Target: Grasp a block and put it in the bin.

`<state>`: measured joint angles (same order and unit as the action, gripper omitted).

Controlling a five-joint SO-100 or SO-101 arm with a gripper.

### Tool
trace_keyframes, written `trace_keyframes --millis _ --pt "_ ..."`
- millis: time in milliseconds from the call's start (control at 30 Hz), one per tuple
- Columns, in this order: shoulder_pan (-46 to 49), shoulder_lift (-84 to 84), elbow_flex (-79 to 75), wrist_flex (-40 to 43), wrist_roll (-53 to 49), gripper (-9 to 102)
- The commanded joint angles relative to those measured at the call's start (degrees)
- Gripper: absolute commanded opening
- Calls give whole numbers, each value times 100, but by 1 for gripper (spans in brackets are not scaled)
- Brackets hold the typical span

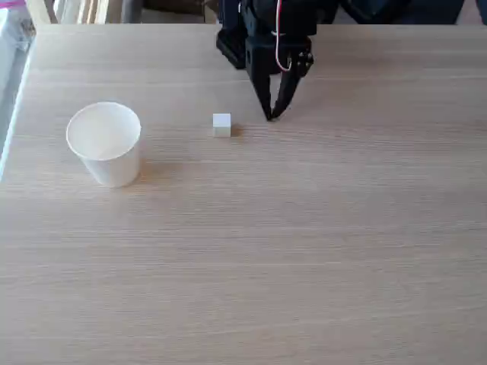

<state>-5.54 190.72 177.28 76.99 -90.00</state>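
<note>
A tiny white block (221,125) rests on the wooden table, a little left of centre toward the back. The bin (105,144), a white paper cup with a rolled rim, stands upright to the left of the block, apart from it. My black gripper (272,115) hangs from the arm at the top centre, pointing down, its tips close to the table just right of the block. Its two fingers meet at the tips with nothing between them.
The light wooden table (289,251) stretches wide and bare across the front and right. The arm's black body (266,30) occupies the back centre. The table's left edge (15,114) runs beside a pale strip.
</note>
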Motion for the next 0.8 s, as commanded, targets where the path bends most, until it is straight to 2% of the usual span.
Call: trace_keyframes --millis 0,133,200,367,500,767 --pt "141 -141 -176 -97 88 9" --pt "18 -589 -571 -369 308 12" --pt "0 -853 -782 -492 290 18" --pt "53 -1362 -1195 -914 264 24" --pt "246 -1705 -1389 -1195 -26 26" --pt "1002 -2522 -1494 -2268 -352 27"
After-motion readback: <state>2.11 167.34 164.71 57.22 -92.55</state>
